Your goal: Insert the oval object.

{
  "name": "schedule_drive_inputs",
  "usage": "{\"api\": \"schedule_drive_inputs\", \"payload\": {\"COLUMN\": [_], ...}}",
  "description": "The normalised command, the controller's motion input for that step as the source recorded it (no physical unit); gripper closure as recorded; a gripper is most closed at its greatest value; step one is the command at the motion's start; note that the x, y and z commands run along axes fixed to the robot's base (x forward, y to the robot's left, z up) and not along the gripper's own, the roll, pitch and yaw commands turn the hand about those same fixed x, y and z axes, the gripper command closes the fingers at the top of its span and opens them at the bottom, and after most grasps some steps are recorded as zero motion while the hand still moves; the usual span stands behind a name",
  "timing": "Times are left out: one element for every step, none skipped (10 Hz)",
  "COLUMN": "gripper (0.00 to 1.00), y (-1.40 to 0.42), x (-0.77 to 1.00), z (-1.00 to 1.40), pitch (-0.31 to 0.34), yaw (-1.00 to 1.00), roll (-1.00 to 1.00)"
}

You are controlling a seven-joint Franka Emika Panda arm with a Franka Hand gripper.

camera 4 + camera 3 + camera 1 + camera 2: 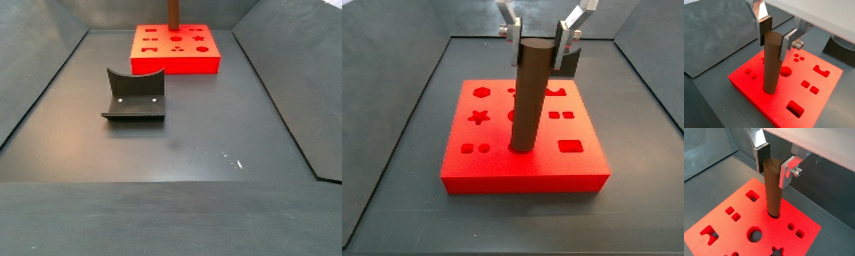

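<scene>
The oval object, a tall smooth brown peg, stands upright with its lower end in a hole of the red block. It shows the same way in both wrist views and in a side view. My gripper straddles the peg's top, closed on it. One dark pad presses against the peg. The silver finger lies close beside it. In a side view the gripper spreads wider than the peg. Only the peg's lower part shows in the far side view.
The red block has several other shaped holes, such as a star, circles and squares. The dark fixture stands on the grey floor, well apart from the block. Grey walls enclose the bin.
</scene>
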Motion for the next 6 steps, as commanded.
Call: {"api": "schedule_drive_inputs", "payload": {"gripper": [1.00, 1.00, 1.00, 1.00, 1.00, 1.00], "y": [-0.03, 0.00, 0.00, 0.01, 0.06, 0.00], "x": [-0.04, 0.00, 0.00, 0.00, 0.00, 0.00], "z": [-0.03, -0.03, -0.10, -0.17, -0.18, -0.13], "pitch": [-0.011, 0.000, 0.000, 0.000, 0.000, 0.000], "yaw": [0.00, 0.00, 0.00, 0.00, 0.02, 0.00], "roll": [0.00, 0.00, 0.00, 0.03, 0.03, 0.01]}}
